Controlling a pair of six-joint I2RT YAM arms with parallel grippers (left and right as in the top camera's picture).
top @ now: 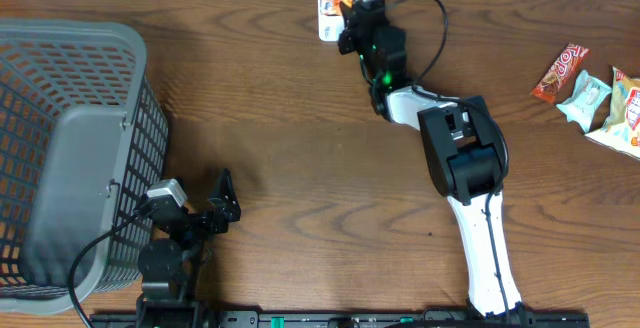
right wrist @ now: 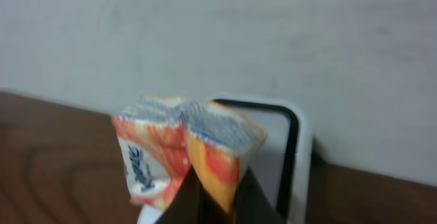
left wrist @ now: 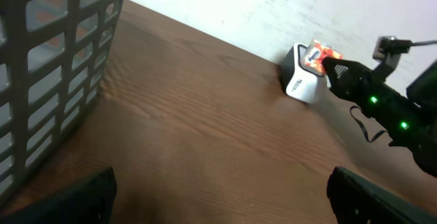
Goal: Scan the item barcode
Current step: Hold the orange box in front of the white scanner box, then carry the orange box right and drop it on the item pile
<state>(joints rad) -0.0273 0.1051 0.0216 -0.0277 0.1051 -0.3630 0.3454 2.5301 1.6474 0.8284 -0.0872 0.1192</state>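
My right gripper (top: pixel 345 10) is shut on an orange-and-white snack packet (right wrist: pixel 184 152) and holds it right over the white barcode scanner (top: pixel 334 8) at the table's far edge, against the wall. From the left wrist view the packet (left wrist: pixel 319 54) is held just over the scanner (left wrist: pixel 300 80). In the right wrist view the crumpled packet stands pinched between the two dark fingers (right wrist: pixel 249 200), with the scanner's black-rimmed window (right wrist: pixel 287 149) just behind. My left gripper (top: pixel 215 213) rests open and empty near the table's front, beside the basket.
A grey plastic basket (top: pixel 70 148) fills the left side of the table. Three more snack packets (top: pixel 595 98) lie at the far right edge. The right arm (top: pixel 465 168) stretches across the middle right.
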